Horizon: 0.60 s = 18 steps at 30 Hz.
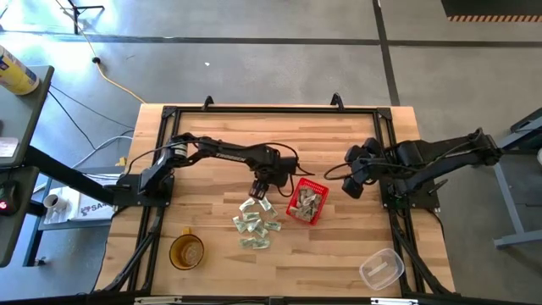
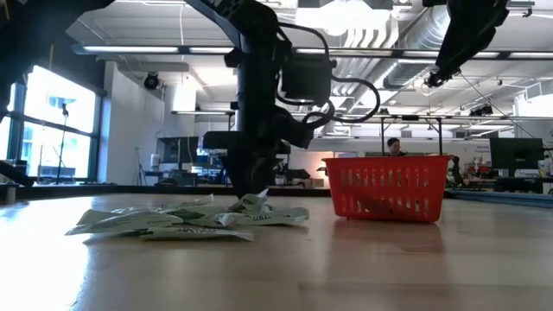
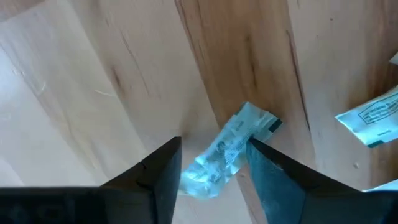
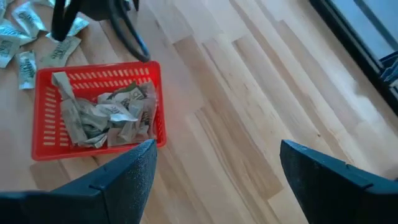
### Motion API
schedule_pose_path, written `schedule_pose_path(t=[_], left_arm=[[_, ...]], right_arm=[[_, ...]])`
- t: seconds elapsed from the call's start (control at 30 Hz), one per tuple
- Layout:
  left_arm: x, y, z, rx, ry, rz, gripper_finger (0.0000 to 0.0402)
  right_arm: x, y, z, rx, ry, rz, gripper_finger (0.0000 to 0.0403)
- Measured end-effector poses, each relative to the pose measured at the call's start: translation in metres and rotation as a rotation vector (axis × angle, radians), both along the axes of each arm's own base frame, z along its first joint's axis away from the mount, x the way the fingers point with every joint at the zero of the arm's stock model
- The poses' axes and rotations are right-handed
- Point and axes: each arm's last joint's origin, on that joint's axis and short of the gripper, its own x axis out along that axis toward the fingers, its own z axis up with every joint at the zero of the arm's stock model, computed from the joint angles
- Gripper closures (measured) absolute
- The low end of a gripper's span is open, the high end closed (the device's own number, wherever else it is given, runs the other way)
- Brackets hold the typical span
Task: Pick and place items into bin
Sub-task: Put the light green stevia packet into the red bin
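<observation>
Several pale green-and-white packets (image 1: 257, 224) lie in a loose pile on the wooden table, left of the red perforated basket (image 1: 306, 202). They also show in the low view as packets (image 2: 186, 220) beside the basket (image 2: 387, 187). More packets (image 4: 109, 115) lie inside the basket. My left gripper (image 1: 261, 188) is down at the far edge of the pile, open. Its fingers stand on either side of one packet (image 3: 225, 154) that lies flat on the wood. My right gripper (image 1: 354, 180) hangs open in the air to the right of the basket. My left gripper (image 3: 211, 148) comes at the single packet from above, pointing down, with one finger on each side. One finger (image 3: 264, 165) stands right at the packet's long edge (image 3: 244, 138); I cannot tell whether it touches. The packet lies flat on the table.
An amber round cup (image 1: 186, 252) stands near the table's near left corner, and a clear plastic container (image 1: 381, 268) sits near the near right corner. A black frame (image 1: 271, 110) runs round the table. Bare wood lies on the table's far side. A person (image 2: 393, 145) shows far behind.
</observation>
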Motion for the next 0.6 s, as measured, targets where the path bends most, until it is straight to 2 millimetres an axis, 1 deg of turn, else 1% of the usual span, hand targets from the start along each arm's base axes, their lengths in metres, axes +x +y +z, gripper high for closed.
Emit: schedule_pose_path(t=[0.1, 0.17, 0.27, 0.3, 0.37, 0.43, 0.5, 0.6], left_arm=[[0.000, 0.000, -0.001, 0.003, -0.003, 0.029, 0.0221], [0.001, 0.000, 0.004, 0.007, -0.007, 0.050, 0.0267], [0.002, 0.001, 0.013, 0.034, 0.000, 0.097, 0.0352], [0.003, 0.001, 0.017, 0.035, 0.007, 0.126, 0.0372], [0.004, -0.001, 0.030, 0.029, -0.010, 0.190, 0.0376], [0.009, -0.008, 0.058, -0.011, -0.114, 0.216, 0.0362], [0.015, -0.019, 0.084, -0.056, -0.232, 0.209, 0.0353], [0.029, -0.036, 0.111, -0.134, -0.396, 0.153, 0.0367]], right_arm=[[0.000, 0.000, 0.000, -0.015, 0.000, -0.005, 0.0073], [0.000, -0.001, 0.000, -0.021, 0.000, -0.008, 0.0073], [-0.001, -0.001, 0.000, -0.014, 0.002, -0.008, 0.0073], [-0.002, 0.000, 0.000, 0.001, 0.001, -0.004, 0.0073], [-0.006, 0.002, 0.002, 0.038, -0.008, -0.007, 0.0073], [-0.013, 0.005, 0.004, 0.051, -0.013, -0.020, 0.0073], [-0.021, 0.005, 0.005, 0.048, -0.008, -0.033, 0.0073], [-0.033, 0.003, 0.006, 0.044, 0.025, -0.060, 0.0073]])
